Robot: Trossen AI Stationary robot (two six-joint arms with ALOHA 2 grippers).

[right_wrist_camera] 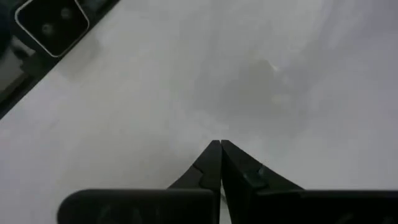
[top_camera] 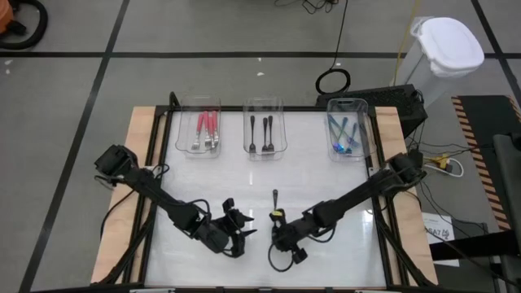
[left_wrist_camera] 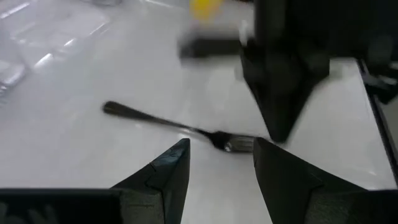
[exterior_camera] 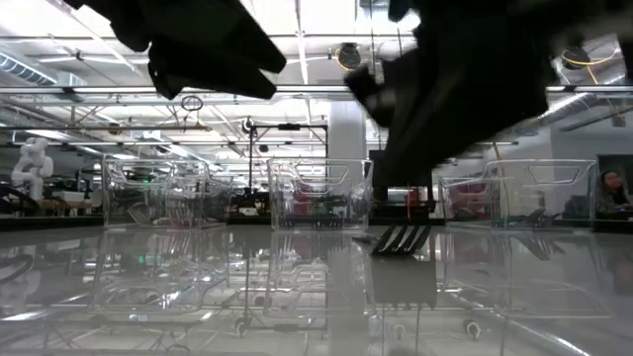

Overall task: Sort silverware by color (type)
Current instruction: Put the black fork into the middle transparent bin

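Right gripper (right_wrist_camera: 220,146) low over the near middle of the table, claw pressed tight together, nothing seen pinched in it. Tip hovering near the tines of the loose black fork (top_camera: 275,199). Fork flat on the white table, handle pointing away toward the trays. Left gripper (top_camera: 242,230) close by on its own side, claw spread partway, empty, aimed at that same fork.

Looks like the pick of the last stray piece. To do it well: open the right claw first, since nothing can be taken with it shut. Straddle the slim handle crosswise rather than the tines. Come down until the tips graze the table, then close. Keep the left claw back, with both arms crowded here. Lift level, carry to the middle tray (top_camera: 264,104), lower among the black ones before letting go.

Now the count, from above:
- left tray (top_camera: 181,122): red forks (top_camera: 207,130), three by the look of it
- middle tray: black forks (top_camera: 260,134), three
- right tray (top_camera: 346,102): blue forks (top_camera: 342,137), about three, overlapping, hard to separate
- loose on the table: one, black
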